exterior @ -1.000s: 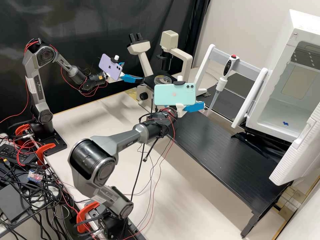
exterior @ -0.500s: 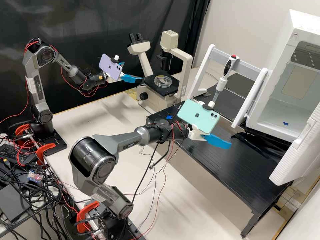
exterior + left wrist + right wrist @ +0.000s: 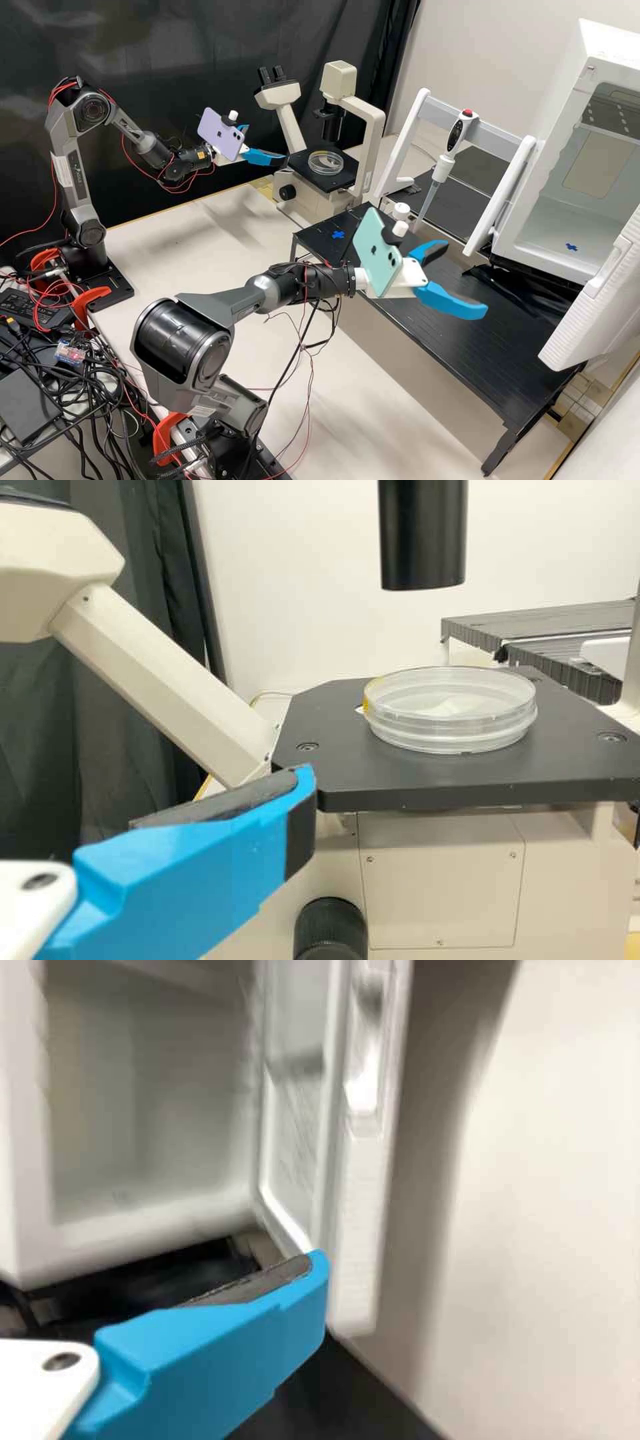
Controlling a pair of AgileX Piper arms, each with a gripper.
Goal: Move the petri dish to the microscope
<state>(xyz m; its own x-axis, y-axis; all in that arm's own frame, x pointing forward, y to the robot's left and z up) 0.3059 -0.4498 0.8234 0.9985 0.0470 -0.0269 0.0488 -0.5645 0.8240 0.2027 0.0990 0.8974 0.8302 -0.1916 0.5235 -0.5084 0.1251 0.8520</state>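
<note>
In the high view the petri dish [image 3: 325, 162] lies flat on the black stage of the microscope [image 3: 335, 179]. My left gripper [image 3: 268, 143], fingers apart and holding nothing, is just left of the stage. Over the black bench my right gripper [image 3: 467, 279] is open and points toward the white cabinet. The left wrist view has the clear, round petri dish [image 3: 450, 720] on the microscope stage [image 3: 460, 780] below a black cylinder, with one blue finger of my left gripper [image 3: 300, 805] near the stage edge. One finger of my right gripper [image 3: 315, 1290] appears before the cabinet in the right wrist view.
The white cabinet [image 3: 527, 220] stands at the right with its door [image 3: 603, 307] open. A pipette [image 3: 443, 160] hangs on a white stand behind the black bench [image 3: 460, 360]. A small white-capped object [image 3: 401, 212] is beside the right arm's phone.
My right arm has swung from in front of the microscope toward the viewer and right, over the bench, its gripper turning so both spread fingers show. The left arm and the dish have stayed put.
</note>
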